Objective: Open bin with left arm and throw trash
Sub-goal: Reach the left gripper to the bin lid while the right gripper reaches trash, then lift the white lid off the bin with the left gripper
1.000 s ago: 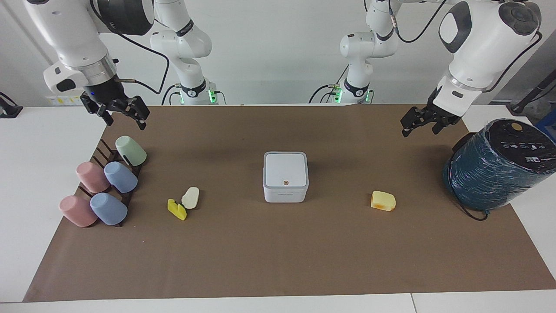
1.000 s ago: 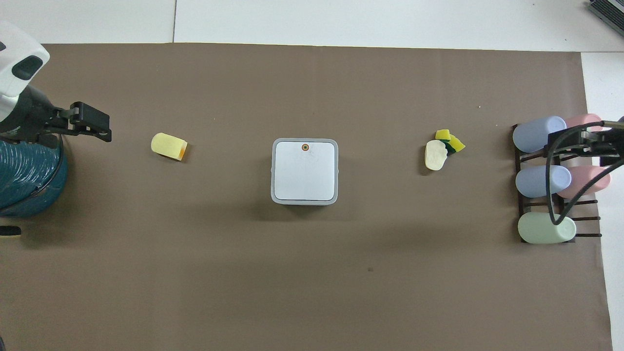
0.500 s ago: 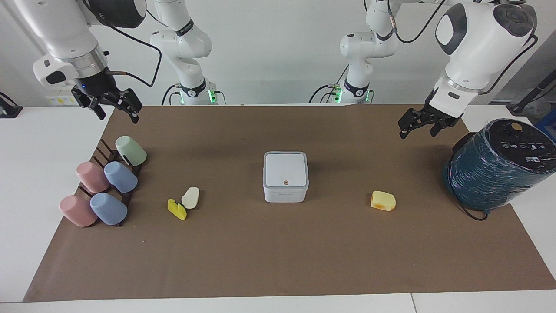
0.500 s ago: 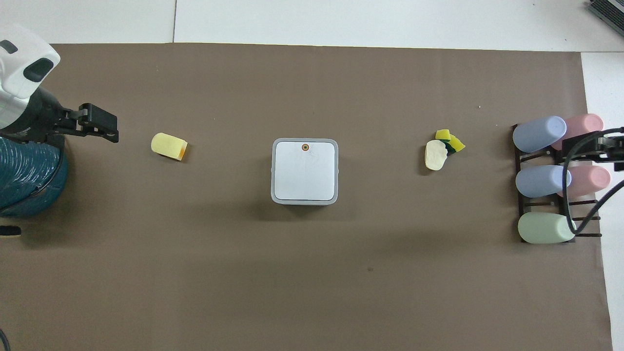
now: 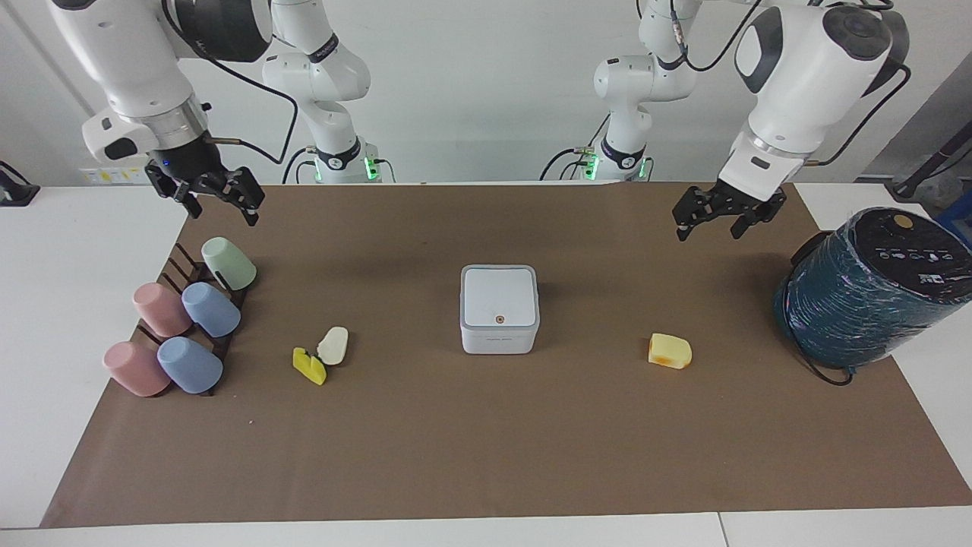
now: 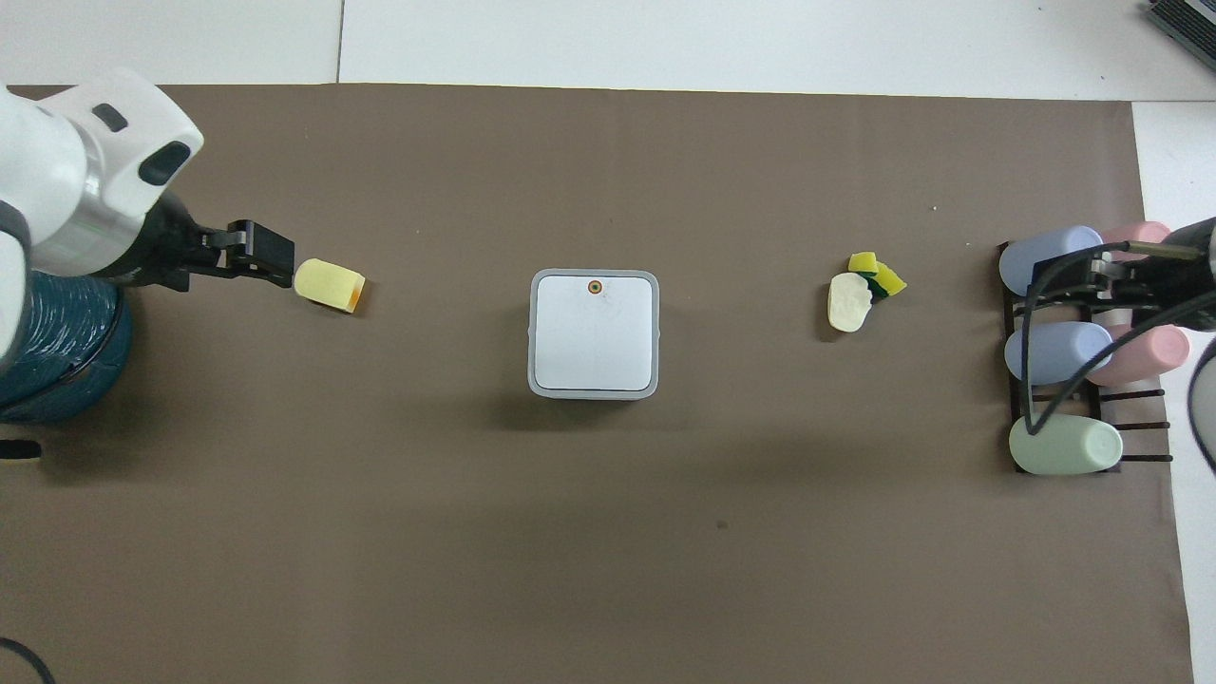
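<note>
Facing view first: I have the left end effector raised over the brown mat toward the left arm's end of the surface, carrying nothing, and its fingers are wide open. The white bin sits mid-mat with its lid down, orange dot on the lid's edge farthest from the robots. It stands well apart from this end effector, lower and toward the middle of the surface. My worry is the lid: if I come down off the dot or at a slant, I judge the light box could skid across the paper instead of opening. The pale yellow wedge lies between the bin and the dark teal cylinder; a low sweep toward the bin could knock it. The right end effector waits with its fingers spread and nothing in them, over the mat's edge by the rack of pastel cups.

Overhead view: the left end effector seems to sit right against the wedge, but I trust the other camera that it is raised, not touching. The bin lies well along from it toward the middle. The bright yellow notched piece and cream-white oval touch each other toward the right arm's end; picking one may drag the other.
</note>
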Available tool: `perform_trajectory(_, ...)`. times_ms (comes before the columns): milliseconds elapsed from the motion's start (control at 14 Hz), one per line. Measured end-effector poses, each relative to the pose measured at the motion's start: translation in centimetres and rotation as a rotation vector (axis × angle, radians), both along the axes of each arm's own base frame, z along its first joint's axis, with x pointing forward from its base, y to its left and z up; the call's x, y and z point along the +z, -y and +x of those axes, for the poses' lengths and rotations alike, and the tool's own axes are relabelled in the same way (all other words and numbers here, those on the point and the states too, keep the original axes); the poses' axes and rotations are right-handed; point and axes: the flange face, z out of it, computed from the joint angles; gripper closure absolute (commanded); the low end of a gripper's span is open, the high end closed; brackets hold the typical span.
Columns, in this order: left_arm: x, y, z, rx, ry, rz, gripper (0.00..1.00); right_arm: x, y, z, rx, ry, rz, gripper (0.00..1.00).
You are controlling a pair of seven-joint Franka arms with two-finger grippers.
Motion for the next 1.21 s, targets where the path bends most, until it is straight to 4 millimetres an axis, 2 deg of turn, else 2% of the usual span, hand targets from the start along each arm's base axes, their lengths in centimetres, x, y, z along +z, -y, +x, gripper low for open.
perform_trajectory(71,-0.7,2.0,-0.7,0.006,0.012,-0.003,0.53,-1.2,-1.0,0.6,-0.015,0.010,0.002,0.00)
perform_trajectory(143,-1.5,3.9,-1.4,0.023,0.029,-0.008,0.69,-2.6,-1.9,1.5,-0.031,0.023,0.005,0.00)
perform_trajectory(214,-2.2,5.6,-2.2,0.046,0.048,-0.017,0.79,-4.2,-2.7,2.6,-0.050,0.033,0.008,0.00)
perform_trajectory(286,-2.8,7.1,-2.9,0.072,0.067,-0.033,0.84,-6.3,-3.8,3.7,-0.075,0.042,0.013,0.00)
perform_trajectory(571,-4.9,12.0,-4.0,0.221,0.157,-0.176,0.89,-16.8,-8.5,8.0,-0.173,0.065,0.033,0.00)
perform_trajectory(786,-7.8,16.0,-4.1,0.329,0.214,-0.265,0.91,-23.1,-9.3,8.4,-0.186,0.045,0.032,0.00)
perform_trajectory(929,-10.2,18.0,-3.7,0.366,0.236,-0.308,0.95,-25.6,-9.2,7.1,-0.184,0.029,0.028,0.00)
perform_trajectory(1214,-13.2,19.6,-2.9,0.389,0.259,-0.359,0.98,-27.6,-9.5,5.6,-0.173,0.001,0.019,0.00)
